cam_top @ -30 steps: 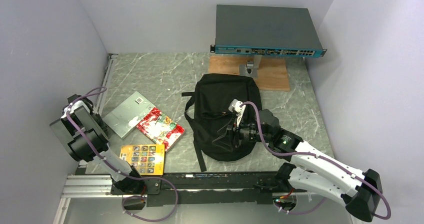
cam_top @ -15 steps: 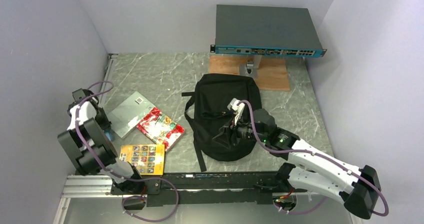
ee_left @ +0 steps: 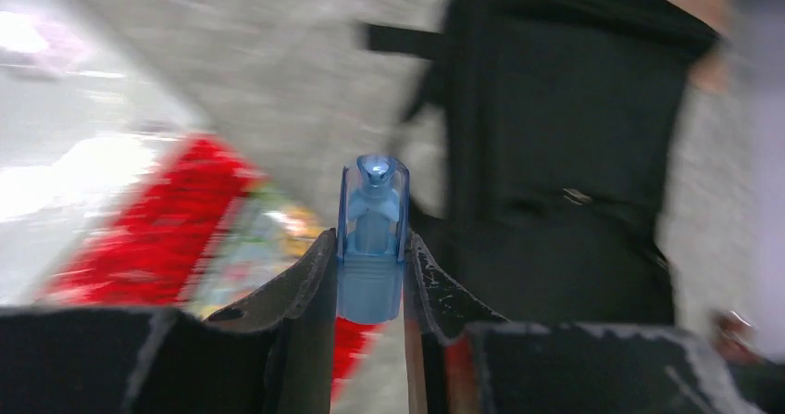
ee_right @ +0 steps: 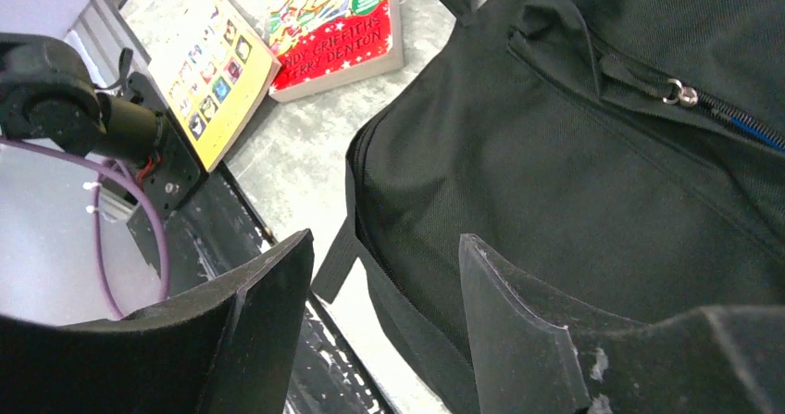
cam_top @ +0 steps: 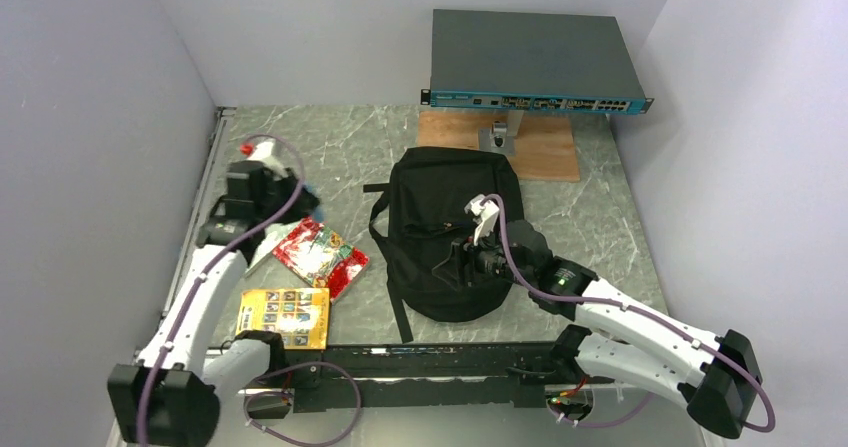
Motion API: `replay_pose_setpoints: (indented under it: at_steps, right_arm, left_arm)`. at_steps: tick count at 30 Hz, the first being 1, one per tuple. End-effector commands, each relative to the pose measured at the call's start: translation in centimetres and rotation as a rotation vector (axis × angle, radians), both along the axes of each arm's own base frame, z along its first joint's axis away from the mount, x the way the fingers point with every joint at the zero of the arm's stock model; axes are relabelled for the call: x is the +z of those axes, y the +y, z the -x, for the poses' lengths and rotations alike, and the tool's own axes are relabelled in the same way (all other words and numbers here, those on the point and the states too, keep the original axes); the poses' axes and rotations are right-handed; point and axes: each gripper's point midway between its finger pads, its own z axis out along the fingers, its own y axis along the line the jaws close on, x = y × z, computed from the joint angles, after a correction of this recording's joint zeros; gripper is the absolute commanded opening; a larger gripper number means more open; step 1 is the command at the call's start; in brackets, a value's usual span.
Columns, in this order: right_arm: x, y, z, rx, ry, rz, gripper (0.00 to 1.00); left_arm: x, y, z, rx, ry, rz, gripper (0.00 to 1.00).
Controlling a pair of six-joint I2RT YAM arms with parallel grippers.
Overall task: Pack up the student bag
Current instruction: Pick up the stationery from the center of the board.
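The left arm (cam_top: 195, 292) extends forward with the elbow bent, and the left gripper (ee_left: 370, 241) is clamped on a small blue piece (ee_left: 372, 206) (pinched upright between both fingers). The right arm (cam_top: 640, 329) lies low, angled leftward, with the right gripper (ee_right: 384, 247) spread apart.

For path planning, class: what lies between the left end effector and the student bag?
Top view: bare marble table from left end effector to student bag; the red book lies just nearer the arm bases.
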Motion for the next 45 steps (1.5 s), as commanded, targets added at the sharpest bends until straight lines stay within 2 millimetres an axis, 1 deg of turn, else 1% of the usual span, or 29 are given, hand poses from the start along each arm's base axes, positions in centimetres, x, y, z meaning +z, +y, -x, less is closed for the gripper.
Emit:
replay_pose_setpoints:
  at_steps: [1,2,3,4,6,7,10,13,15,18,20,22,25,29,33,34,37,39,42,45]
  right_arm:
    - [1.7,0.4,-0.5,-0.063,0.037,-0.126,0.62]
    - [2.0,0.5,-0.5,-0.069,0.051,-0.154,0.62]
    - [2.2,0.5,-0.4,-0.073,0.066,-0.178,0.61]
    - [2.4,0.6,-0.4,-0.076,0.080,-0.202,0.61]
    - [2.8,0.7,-0.7,-0.090,0.103,-0.247,0.59]
    - [2.9,0.7,-0.7,-0.092,0.117,-0.261,0.58]
    - [2.8,-0.1,-1.5,-0.137,0.138,-0.267,0.57]
    - [2.6,-1.0,-2.5,-0.160,0.157,-0.291,0.57]
    - [2.4,-1.0,-2.9,-0.141,0.180,-0.302,0.56]
    - [1.9,-0.5,-2.8,-0.092,0.216,-0.286,0.55]
    - [1.6,-0.3,-2.6,-0.072,0.219,-0.283,0.54]
    - [1.3,-0.5,-2.6,-0.082,0.219,-0.288,0.54]
    - [1.3,-0.9,-2.6,-0.099,0.207,-0.299,0.51]
    - [0.4,-1.1,-2.9,-0.124,0.223,-0.284,0.47]
    - [0.2,-1.4,-3.1,-0.144,0.212,-0.285,0.43]
    - [0.0,-1.5,-3.2,-0.157,0.208,-0.280,0.41]
    - [-0.1,-1.6,-3.6,-0.164,0.194,-0.259,0.30]
    - [-0.3,-1.7,-3.9,-0.176,0.190,-0.249,0.27]
    - [-0.7,-2.2,-4.5,-0.222,0.188,-0.235,0.27]
    - [-0.6,-2.1,-4.9,-0.222,0.176,-0.238,0.27]
  left_arm:
    - [2.7,-11.5,-1.1,-0.043,-0.045,0.363,0.00]
    - [2.8,-13.9,-0.9,-0.070,-0.037,0.388,0.00]
    - [3.2,-16.6,-0.4,-0.114,-0.039,0.409,0.00]
    - [2.8,-17.6,-0.6,-0.099,-0.030,0.410,0.00]
    - [2.4,-21.3,0.4,-0.121,-0.005,0.453,0.00]
    - [2.0,-22.4,0.5,-0.124,0.019,0.474,0.00]
    - [1.3,-25.2,1.4,-0.155,0.087,0.514,0.00]
    - [0.7,-26.9,2.5,-0.157,0.116,0.515,0.00]
    - [0.4,-27.6,3.0,-0.159,0.137,0.530,0.00]
    - [0.3,-29.5,3.7,-0.212,0.163,0.549,0.00]
    - [0.8,-30.8,4.1,-0.253,0.164,0.543,0.00]
    - [0.9,-31.7,4.3,-0.281,0.168,0.541,0.00]
    - [0.9,-32.1,4.8,-0.295,0.182,0.535,0.00]
    - [1.0,-32.8,5.8,-0.342,0.201,0.552,0.00]
    - [0.8,-33.7,6.6,-0.383,0.216,0.549,0.00]
    - [0.8,-33.8,6.6,-0.390,0.219,0.545,0.00]
    - [0.2,-34.1,6.9,-0.391,0.250,0.522,0.00]
    - [0.2,-34.0,6.7,-0.385,0.247,0.520,0.00]
    - [0.2,-33.9,6.8,-0.377,0.246,0.525,0.00]
    - [0.2,-33.9,7.0,-0.383,0.246,0.529,0.00]
